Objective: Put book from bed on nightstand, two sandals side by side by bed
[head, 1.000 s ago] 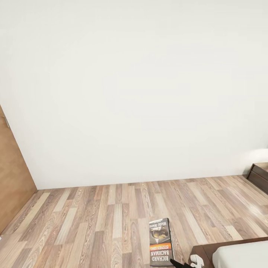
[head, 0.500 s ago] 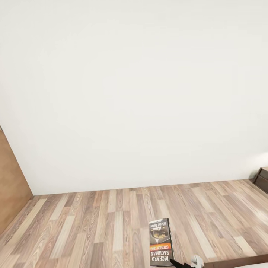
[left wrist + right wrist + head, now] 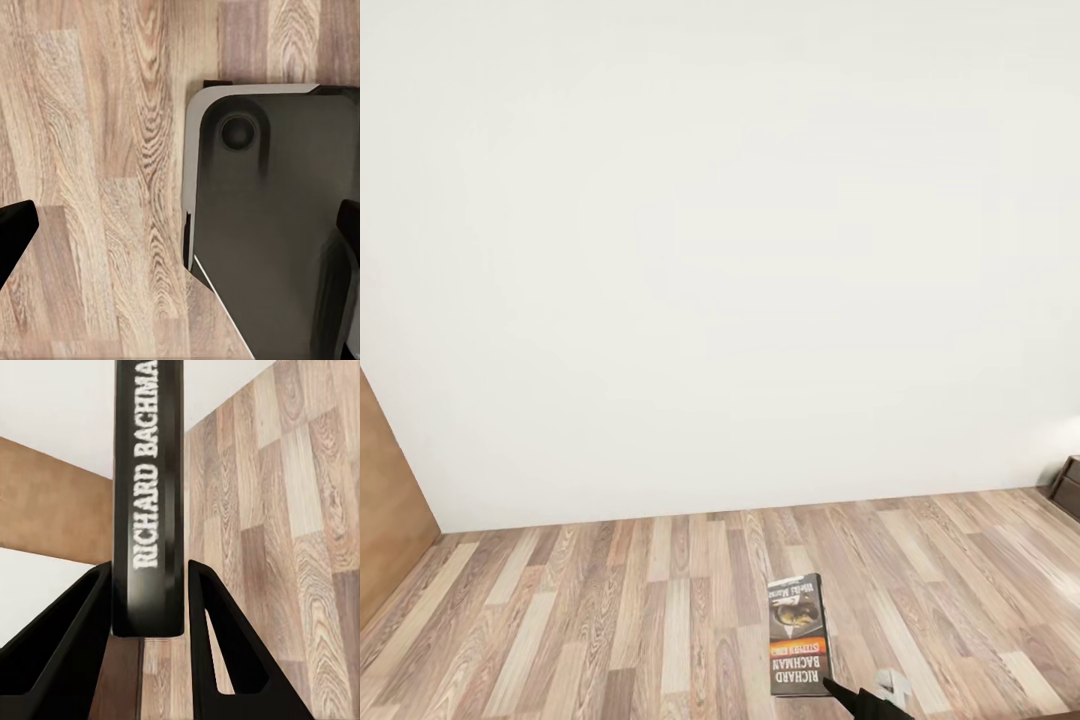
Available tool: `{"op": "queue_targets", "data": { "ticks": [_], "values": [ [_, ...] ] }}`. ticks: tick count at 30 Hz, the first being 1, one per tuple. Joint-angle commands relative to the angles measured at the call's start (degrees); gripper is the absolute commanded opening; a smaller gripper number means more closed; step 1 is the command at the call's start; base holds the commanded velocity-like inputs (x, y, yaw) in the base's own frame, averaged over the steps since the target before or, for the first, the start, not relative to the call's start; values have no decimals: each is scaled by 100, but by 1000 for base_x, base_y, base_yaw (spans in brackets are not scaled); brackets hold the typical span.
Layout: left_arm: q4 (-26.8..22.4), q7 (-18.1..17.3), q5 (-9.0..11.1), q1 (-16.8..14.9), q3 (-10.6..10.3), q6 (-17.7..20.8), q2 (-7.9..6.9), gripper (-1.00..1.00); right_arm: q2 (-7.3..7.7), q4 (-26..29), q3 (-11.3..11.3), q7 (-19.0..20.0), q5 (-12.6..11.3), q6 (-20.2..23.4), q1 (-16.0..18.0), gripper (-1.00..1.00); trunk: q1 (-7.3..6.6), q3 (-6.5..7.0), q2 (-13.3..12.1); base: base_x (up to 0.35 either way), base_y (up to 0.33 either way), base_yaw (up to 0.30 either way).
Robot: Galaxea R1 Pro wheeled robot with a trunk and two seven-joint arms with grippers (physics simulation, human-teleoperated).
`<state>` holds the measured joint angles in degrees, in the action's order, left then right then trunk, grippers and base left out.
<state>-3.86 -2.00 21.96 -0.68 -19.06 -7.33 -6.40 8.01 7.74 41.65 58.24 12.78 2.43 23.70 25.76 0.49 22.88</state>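
Observation:
The book (image 3: 798,635), a thin dark paperback with an orange band and white "RICHARD BACHMAN" lettering, hangs above the wood-plank floor at the bottom of the head view. My right gripper (image 3: 865,695) holds it from below. In the right wrist view the book's spine (image 3: 148,510) sits clamped between the two black fingers (image 3: 217,645) of my right gripper (image 3: 148,600). My left gripper (image 3: 180,232) is open with nothing between its fingers, pointing down at the floor beside my dark base (image 3: 277,225). A dark brown corner of the nightstand (image 3: 1068,486) shows at the far right. Only a sliver of the bed's brown frame shows, and the sandals are out of view.
A plain white wall (image 3: 720,250) stands straight ahead, with a strip of plank floor (image 3: 610,600) in front of it. A brown wooden panel (image 3: 385,510) stands at the left edge.
The view has shifted, so the bed corner has nearly left the bottom right and the nightstand has slid to the right edge. The book stays in my right gripper, now tilted slightly.

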Motion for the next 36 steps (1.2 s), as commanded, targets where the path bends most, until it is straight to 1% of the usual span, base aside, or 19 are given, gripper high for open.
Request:
{"op": "queue_targets", "data": {
  "ticks": [1, 27, 30, 36],
  "values": [
    [6, -21, 60, -2, -43, -18, -2, 100, -1, 3, 42, 22, 48, 26, 2, -100, 2, -2, 4, 0, 0, 0],
    [6, -19, 63, -4, -48, -6, -2, 100, -1, 5, 38, 24, 50, 17, 2, -100, 2, -2, 4, 0, 0, 0],
    [3, -16, 70, -9, -51, 48, 17, 100, 47, 60, -54, 15, 100, 21, -97, -100, 2, -2, 4, 0, 0, 0],
    [1, -9, 69, -35, -53, 129, 47, 100, 127, 132, -311, 3, 168, 37, -295, -100, 2, -2, 4, 0, 0, 0]
  ]
}}
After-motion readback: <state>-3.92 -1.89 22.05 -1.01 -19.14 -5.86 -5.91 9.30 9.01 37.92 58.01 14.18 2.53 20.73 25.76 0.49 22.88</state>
